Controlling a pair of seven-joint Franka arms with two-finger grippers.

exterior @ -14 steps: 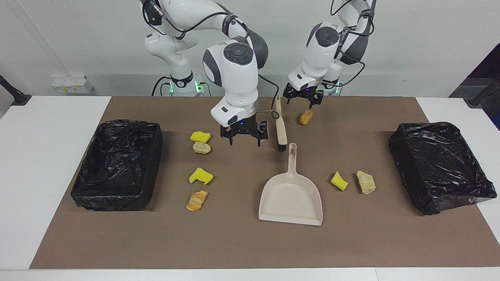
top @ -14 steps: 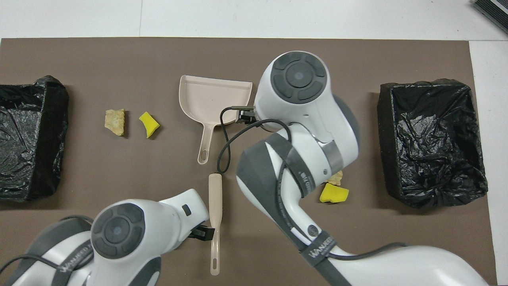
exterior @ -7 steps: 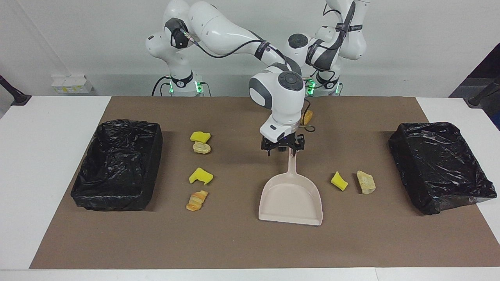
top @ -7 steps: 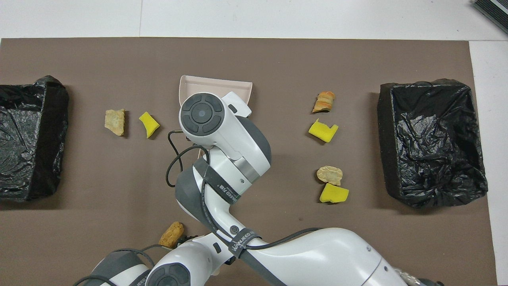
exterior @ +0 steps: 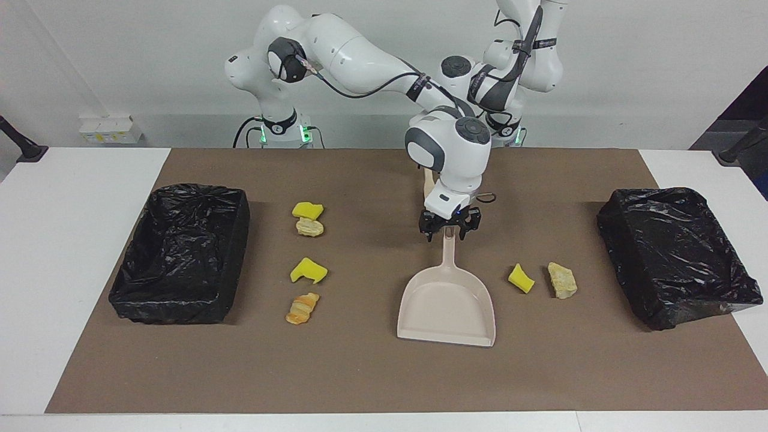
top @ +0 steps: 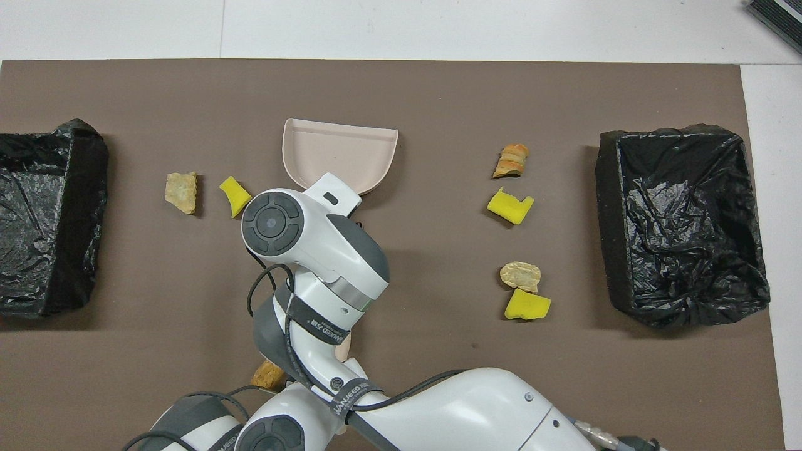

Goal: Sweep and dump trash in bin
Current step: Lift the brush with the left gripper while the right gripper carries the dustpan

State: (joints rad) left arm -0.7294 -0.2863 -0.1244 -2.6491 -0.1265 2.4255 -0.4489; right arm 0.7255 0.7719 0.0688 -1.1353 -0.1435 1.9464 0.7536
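Note:
The beige dustpan (exterior: pixel 447 306) lies mid-mat, handle toward the robots; it also shows in the overhead view (top: pixel 338 156). My right gripper (exterior: pixel 447 231) is low over the handle's end, fingers open on either side of it. Several scraps of trash lie on the mat. Toward the right arm's end are a yellow piece (exterior: pixel 308 210), a tan lump (exterior: pixel 309 227), a yellow piece (exterior: pixel 308 270) and an orange lump (exterior: pixel 302 308). Toward the left arm's end are a yellow piece (exterior: pixel 521 278) and a tan lump (exterior: pixel 562 280). Another lump (top: pixel 269 374) lies near the robots. My left gripper is hidden; it is low by the brush, closing.
Black-lined bins stand at the right arm's end (exterior: pixel 180 252) and the left arm's end (exterior: pixel 675 255) of the brown mat. A beige brush (exterior: pixel 427 180) lies nearer to the robots than the dustpan, mostly hidden by my right arm.
My right gripper has swung from beside the brush to the dustpan handle and come down over its end. My left arm has come down toward the brush.

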